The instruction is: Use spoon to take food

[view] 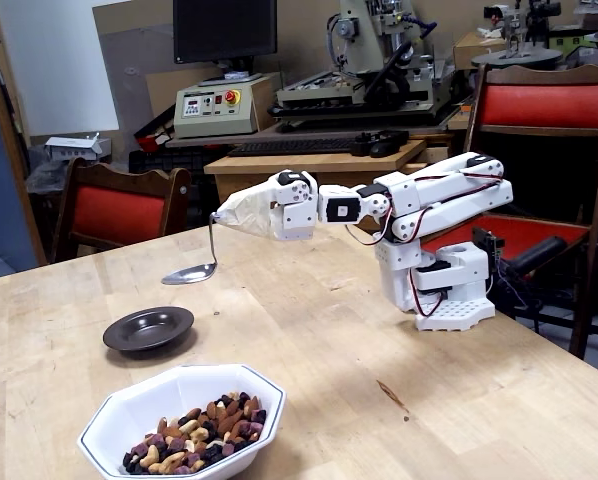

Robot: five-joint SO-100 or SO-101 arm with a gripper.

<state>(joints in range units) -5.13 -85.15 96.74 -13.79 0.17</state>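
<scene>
Spoon (191, 272) hangs taped to the gripper (241, 216), jaws hidden; food (194, 445) lies well nearer the camera, below.

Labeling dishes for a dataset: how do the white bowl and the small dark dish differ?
The white bowl is larger, deeper and eight-sided; the dark dish is small, shallow and round. The bowl holds the food; the dish looks empty. Both sit on the wooden table.

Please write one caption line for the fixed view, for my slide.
White arm's claw, wrapped in tape, holds the spoon above the table, beside a black dish; food waits in a white bowl.
</scene>
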